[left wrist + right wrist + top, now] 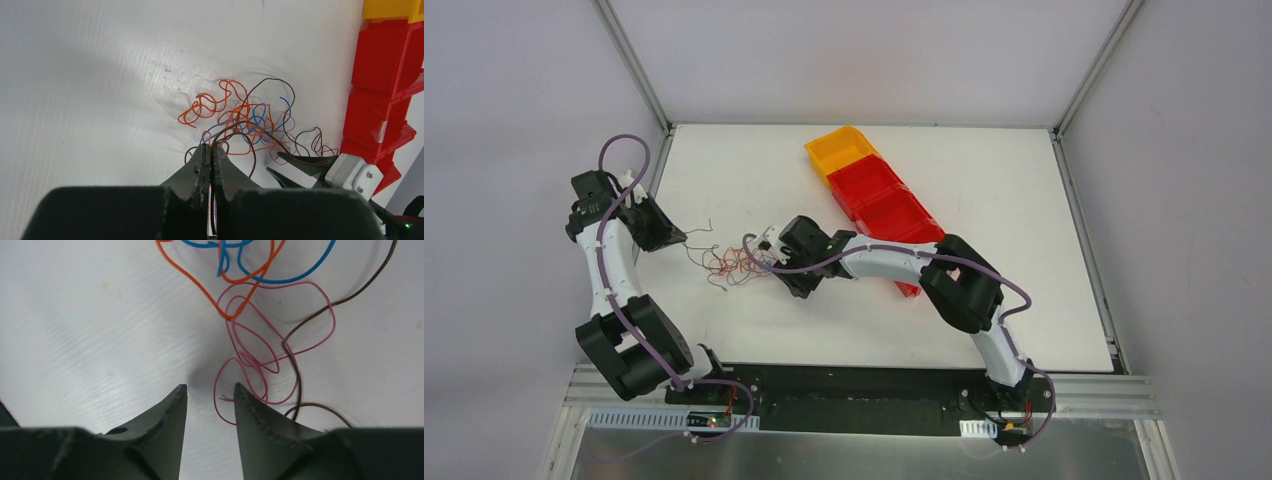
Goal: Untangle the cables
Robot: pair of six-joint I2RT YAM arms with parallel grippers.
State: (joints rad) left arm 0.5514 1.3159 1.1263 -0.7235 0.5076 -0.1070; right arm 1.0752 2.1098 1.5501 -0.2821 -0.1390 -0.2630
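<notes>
On the white worktop [984,330], the red and yellow bins [879,195] standing near the middle, partly under my right arm, the cables [736,262] lie as one loose tangle between my arms. My left claw [210,159] is pressed together on a dark brown strand [254,165] at the tangle's left edge. My right claw [209,390], half spread (and nearer the bulk), has a thin pink loop [250,360] straight ahead, its end just inside the gap, so I judge closing there comes next.

Two pincers [682,238] [798,287], one cable tangle [736,264]
</notes>
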